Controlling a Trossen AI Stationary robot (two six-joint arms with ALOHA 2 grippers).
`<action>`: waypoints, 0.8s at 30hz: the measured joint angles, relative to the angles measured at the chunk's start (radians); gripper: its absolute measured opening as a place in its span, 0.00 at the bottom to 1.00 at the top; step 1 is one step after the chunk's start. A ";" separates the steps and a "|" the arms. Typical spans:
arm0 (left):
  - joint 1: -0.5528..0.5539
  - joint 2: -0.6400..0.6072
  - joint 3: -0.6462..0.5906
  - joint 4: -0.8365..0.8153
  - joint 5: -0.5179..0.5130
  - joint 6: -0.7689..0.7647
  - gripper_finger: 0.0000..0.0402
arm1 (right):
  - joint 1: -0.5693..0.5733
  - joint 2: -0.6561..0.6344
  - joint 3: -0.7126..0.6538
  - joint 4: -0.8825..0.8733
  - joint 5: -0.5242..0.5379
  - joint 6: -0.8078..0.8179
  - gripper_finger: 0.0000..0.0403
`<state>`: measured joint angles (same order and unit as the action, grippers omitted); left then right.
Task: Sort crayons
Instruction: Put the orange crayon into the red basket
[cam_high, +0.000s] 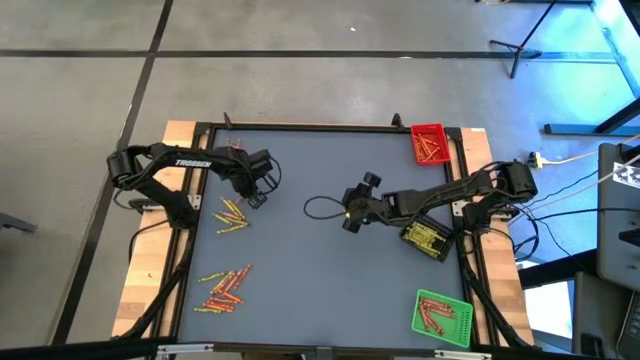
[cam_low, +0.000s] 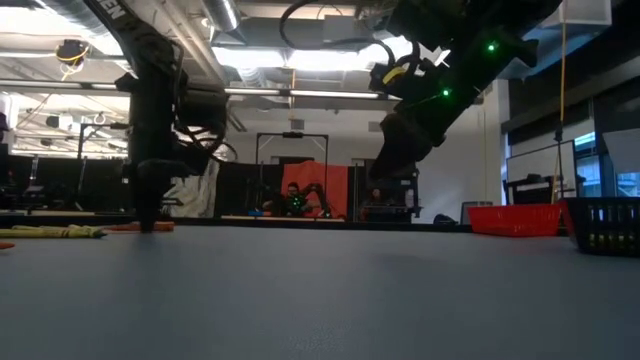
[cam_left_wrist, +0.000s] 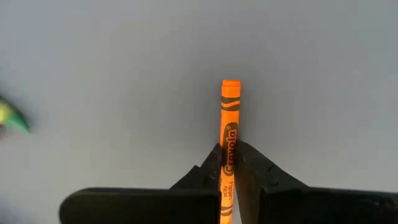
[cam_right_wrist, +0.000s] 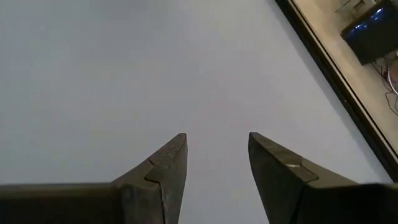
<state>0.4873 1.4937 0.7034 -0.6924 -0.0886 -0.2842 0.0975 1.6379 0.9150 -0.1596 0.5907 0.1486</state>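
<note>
Clamped between the left gripper's fingers, an orange crayon juts forward, its lower end hidden, by the desk's left-edge crayon pile. Right gripper hovers mid-desk, fingers parted, empty.

Table: three crayon clusters on left side, one far, partly hidden by left arm, one mid-left just beside left gripper, one nearer front. Three trays along right edge (far, middle, near). Right gripper over centre.
</note>
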 joint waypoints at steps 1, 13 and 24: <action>-0.011 0.000 0.007 0.014 -0.014 0.010 0.02 | 0.000 0.000 0.000 0.001 0.000 0.000 0.42; -0.213 -0.085 0.025 0.384 -0.087 0.167 0.03 | 0.002 -0.001 -0.001 -0.052 -0.086 -0.083 0.44; -0.380 -0.086 -0.123 1.089 -0.043 0.407 0.03 | 0.034 -0.183 -0.162 0.101 -0.116 -0.129 0.44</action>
<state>0.1073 1.4072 0.5805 0.3961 -0.1320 0.1223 0.1318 1.4550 0.7527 -0.0582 0.4748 0.0201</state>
